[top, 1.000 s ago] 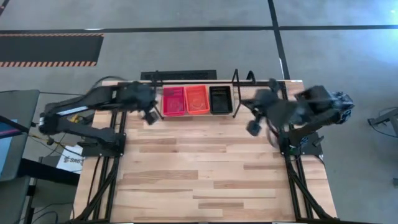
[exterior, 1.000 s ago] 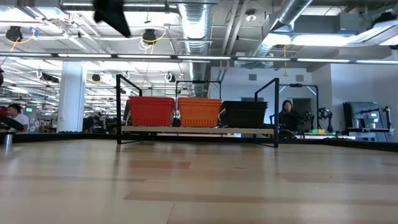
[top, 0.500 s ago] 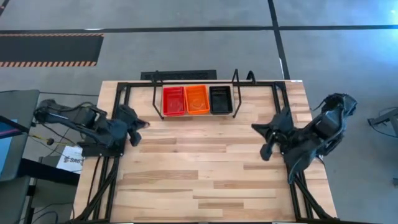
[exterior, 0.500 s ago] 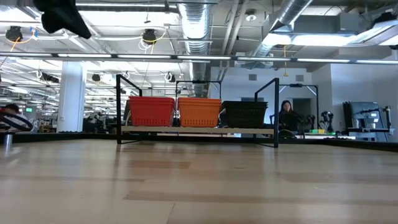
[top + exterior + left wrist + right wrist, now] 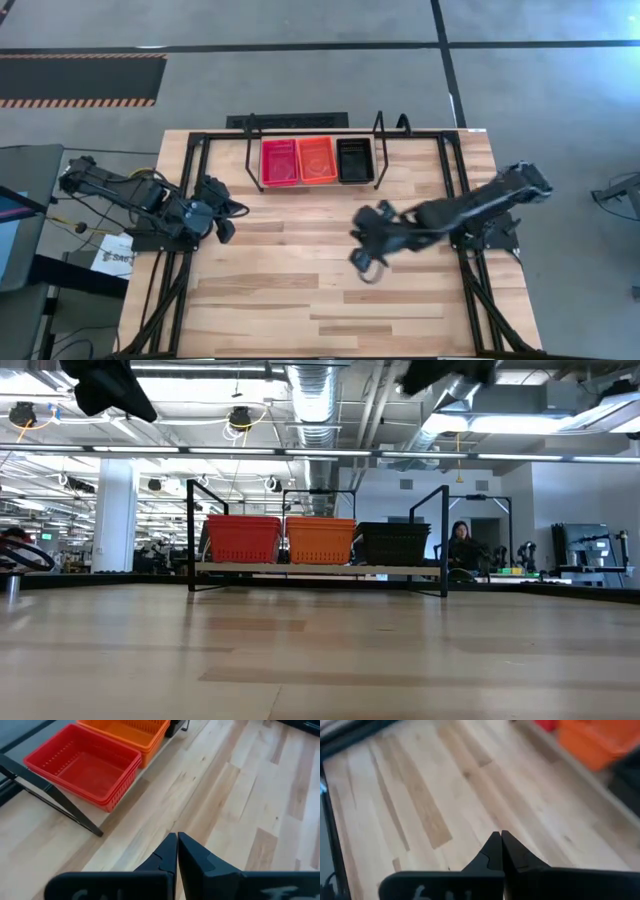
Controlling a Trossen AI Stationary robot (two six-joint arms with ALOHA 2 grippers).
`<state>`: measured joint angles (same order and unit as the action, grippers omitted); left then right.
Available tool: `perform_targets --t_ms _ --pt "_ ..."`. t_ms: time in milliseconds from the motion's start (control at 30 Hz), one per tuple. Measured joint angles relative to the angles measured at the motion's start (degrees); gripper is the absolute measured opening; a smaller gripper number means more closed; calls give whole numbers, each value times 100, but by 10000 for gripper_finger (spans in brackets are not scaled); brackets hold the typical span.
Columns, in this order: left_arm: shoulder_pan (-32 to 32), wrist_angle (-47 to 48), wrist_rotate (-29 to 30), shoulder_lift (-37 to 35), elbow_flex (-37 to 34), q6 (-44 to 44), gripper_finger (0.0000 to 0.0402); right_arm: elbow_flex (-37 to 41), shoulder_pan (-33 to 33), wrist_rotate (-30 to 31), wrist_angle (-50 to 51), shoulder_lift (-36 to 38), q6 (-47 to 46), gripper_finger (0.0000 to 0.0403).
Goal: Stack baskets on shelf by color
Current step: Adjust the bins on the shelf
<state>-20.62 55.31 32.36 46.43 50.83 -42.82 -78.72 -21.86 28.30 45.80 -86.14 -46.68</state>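
With both my grippers clenched empty, my left gripper (image 5: 222,226) sits nearer the shelf (image 5: 311,184) than my right gripper (image 5: 366,262).

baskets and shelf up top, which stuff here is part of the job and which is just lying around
Part of the job:
- red baskets, stacked
- orange baskets
- black baskets
- shelf holding all three stacks
- left gripper and right gripper, jaws shut, holding nothing

Just lying about:
- paper sheet off the table's left edge
- person in the room behind
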Motion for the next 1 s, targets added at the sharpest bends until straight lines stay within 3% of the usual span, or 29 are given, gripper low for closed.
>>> perform_targets --t_ms 133,300,500,767,1000 --pt "0 5 0 1 0 26 0 27 626 -1014 -737 -630 746 0" --pt "0 18 -1 3 0 115 0 29 1128 -1605 -1130 -1267 1220 0" --pt "0 26 -7 -10 4 163 0 35 1441 -1630 -816 -1607 1651 1" --pt "0 48 -4 -10 4 163 0 31 1935 -1330 -105 -1629 2145 1" --pt "0 48 -11 -10 4 161 0 31 2374 -1298 -58 -1627 2579 1"
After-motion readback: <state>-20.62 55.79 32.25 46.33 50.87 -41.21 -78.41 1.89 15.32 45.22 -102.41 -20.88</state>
